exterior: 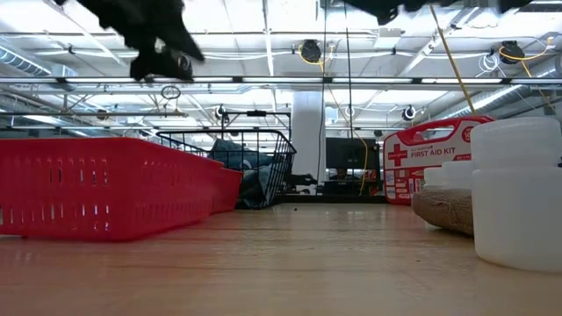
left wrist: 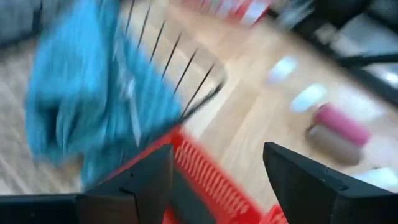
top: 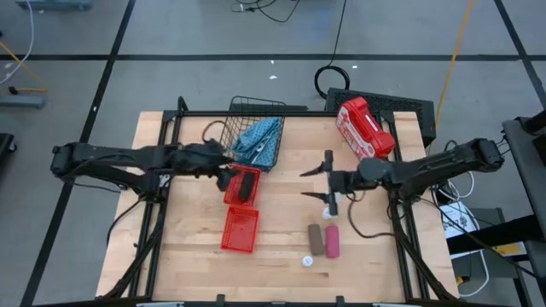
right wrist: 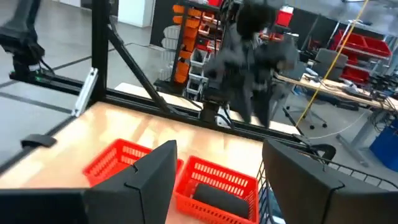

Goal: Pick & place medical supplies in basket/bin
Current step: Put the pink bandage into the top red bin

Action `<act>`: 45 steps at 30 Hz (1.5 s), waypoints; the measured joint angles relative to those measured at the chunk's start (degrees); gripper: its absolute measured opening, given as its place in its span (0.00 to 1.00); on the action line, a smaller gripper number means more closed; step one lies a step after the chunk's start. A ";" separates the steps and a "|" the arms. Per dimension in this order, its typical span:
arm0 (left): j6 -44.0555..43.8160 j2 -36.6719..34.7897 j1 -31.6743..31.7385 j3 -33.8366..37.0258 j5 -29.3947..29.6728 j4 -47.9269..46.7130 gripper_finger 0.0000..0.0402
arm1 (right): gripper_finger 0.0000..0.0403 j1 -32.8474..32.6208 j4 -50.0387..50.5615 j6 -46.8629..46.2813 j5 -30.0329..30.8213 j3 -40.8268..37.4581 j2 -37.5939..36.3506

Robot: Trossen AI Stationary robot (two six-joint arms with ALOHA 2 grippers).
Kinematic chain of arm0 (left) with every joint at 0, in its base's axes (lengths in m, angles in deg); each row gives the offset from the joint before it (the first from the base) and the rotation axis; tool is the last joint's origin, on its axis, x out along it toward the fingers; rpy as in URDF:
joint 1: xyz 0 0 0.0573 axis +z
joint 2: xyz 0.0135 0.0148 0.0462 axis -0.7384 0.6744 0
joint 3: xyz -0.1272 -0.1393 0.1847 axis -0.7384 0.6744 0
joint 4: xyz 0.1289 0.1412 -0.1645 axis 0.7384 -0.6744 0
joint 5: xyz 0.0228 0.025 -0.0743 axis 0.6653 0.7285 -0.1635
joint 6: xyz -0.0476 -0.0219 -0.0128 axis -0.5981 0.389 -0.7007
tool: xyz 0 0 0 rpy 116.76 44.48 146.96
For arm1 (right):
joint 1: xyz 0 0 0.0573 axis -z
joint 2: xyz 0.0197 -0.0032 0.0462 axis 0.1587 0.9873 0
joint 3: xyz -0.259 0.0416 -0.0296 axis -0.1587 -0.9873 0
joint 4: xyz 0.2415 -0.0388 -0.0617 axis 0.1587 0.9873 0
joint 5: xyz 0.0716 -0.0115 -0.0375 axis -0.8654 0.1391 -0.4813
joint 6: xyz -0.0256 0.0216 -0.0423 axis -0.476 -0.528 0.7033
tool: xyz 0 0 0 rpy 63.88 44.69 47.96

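High view first: left end effector (top: 223, 173) hovers over the far red bin (top: 242, 185), which has a black roll (top: 246, 186) lying in it, fingers spread with nothing between them. Just beyond sits the wire basket (top: 266, 109) with the blue pouch (top: 260, 141) inside. A 2nd red bin (top: 241, 228) lies nearer on the counter (top: 188, 247). Right end effector (top: 328, 182) moves over mid-counter, fingers apart, empty. Brown roll (top: 316, 240) and pink roll (top: 332, 241) lie side by side near the right front.

Low view: first aid case (exterior: 423, 159) stands far right.

Left wrist view: fingers (left wrist: 140, 186) parted above bin and pouch.

Right wrist view: fingers (right wrist: 146, 177) parted, facing both bins.
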State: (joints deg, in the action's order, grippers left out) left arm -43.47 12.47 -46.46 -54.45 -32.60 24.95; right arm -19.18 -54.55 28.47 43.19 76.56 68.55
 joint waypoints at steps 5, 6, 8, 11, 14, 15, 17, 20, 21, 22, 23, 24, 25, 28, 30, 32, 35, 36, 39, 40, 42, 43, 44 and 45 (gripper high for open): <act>10.55 -6.21 -3.91 0.00 3.95 4.56 0.64 | 0.56 -8.13 8.47 -12.37 2.01 0.04 -5.36; 11.66 -6.79 -4.37 0.00 4.28 5.15 0.64 | 0.55 -9.70 8.81 -17.00 1.18 0.02 -5.94; 13.08 -7.80 -4.75 0.00 4.42 5.33 0.64 | 0.55 -12.34 8.54 -28.05 -1.12 0.04 -7.00; 14.79 -8.30 -4.75 0.00 4.43 5.01 0.64 | 0.54 -15.47 10.01 -45.58 -4.89 0.06 -7.54; 16.96 -8.27 -4.52 0.00 4.49 4.89 0.64 | 0.53 -19.13 14.29 -57.31 -2.92 0.06 -6.73; 17.64 -8.18 -4.24 0.00 4.51 4.94 0.64 | 0.52 -20.18 16.06 -60.18 -0.52 0.06 -6.13; 18.43 -8.10 -3.52 0.00 4.70 5.03 0.64 | 0.52 -21.76 19.65 -65.51 3.59 0.05 -4.57; 18.97 -8.11 -2.43 0.01 5.03 5.17 0.64 | 0.52 -22.27 22.70 -72.58 2.88 0.56 -1.80; 19.09 -8.11 -2.01 0.01 5.05 5.29 0.64 | 0.52 -22.27 23.97 -73.21 2.15 1.62 -0.64; 19.16 -8.10 -1.58 0.02 5.04 5.36 0.64 | 0.52 -22.29 25.28 -73.17 1.79 3.14 0.54; 19.13 -8.10 -1.14 0.02 5.05 5.47 0.64 | 0.52 -22.29 26.99 -72.82 0.79 4.97 1.77; 18.99 -8.10 -0.76 0.02 5.06 5.60 0.64 | 0.52 -22.31 28.86 -72.13 0.61 6.95 3.15; 18.82 -8.10 -0.36 0.02 5.07 5.66 0.64 | 0.52 -22.33 31.41 -71.30 0.02 9.33 4.72; 17.89 -8.10 0.60 0.02 5.07 5.48 0.64 | 0.52 -22.40 44.07 -71.46 -0.90 16.45 9.89; 17.16 -7.93 1.15 0.02 5.04 5.22 0.64 | 0.52 -22.54 54.58 -74.90 -2.05 20.22 13.46; 16.02 -7.07 1.48 0.02 5.08 5.45 0.64 | 0.52 -22.97 63.21 -79.28 -3.25 22.14 16.84; 15.67 -6.85 1.48 0.17 5.02 4.80 0.64 | 0.52 -23.51 67.91 -85.81 -5.69 22.01 21.12; 15.33 -6.84 1.48 0.13 5.02 5.21 0.64 | 0.52 -23.62 67.92 -88.20 -6.50 21.57 22.22; 14.58 -5.29 1.48 0.04 5.02 5.48 0.64 | 0.52 -23.85 66.14 -94.00 -6.73 20.50 25.26; 14.56 -4.81 1.48 0.08 4.98 5.17 0.64 | 0.52 -23.88 65.50 -95.19 -6.73 20.39 26.20; 14.45 -3.92 1.48 0.16 4.96 5.24 0.64 | 0.52 -23.85 64.27 -95.91 -6.26 20.19 27.82; 14.44 -3.43 1.48 0.05 4.96 5.71 0.64 | 0.52 -23.82 63.65 -95.95 -5.19 20.19 28.59; 14.58 -3.02 1.48 0.00 4.96 5.72 0.64 | 0.52 -23.84 62.76 -95.92 -4.01 20.18 29.30; 14.65 -2.65 1.48 0.04 4.95 5.32 0.64 | 0.52 -23.82 61.86 -95.89 -3.46 20.17 29.99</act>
State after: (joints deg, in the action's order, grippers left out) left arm -28.82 9.82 -44.98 -54.40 -27.65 30.26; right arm -43.00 7.30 -67.42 39.73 96.73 98.53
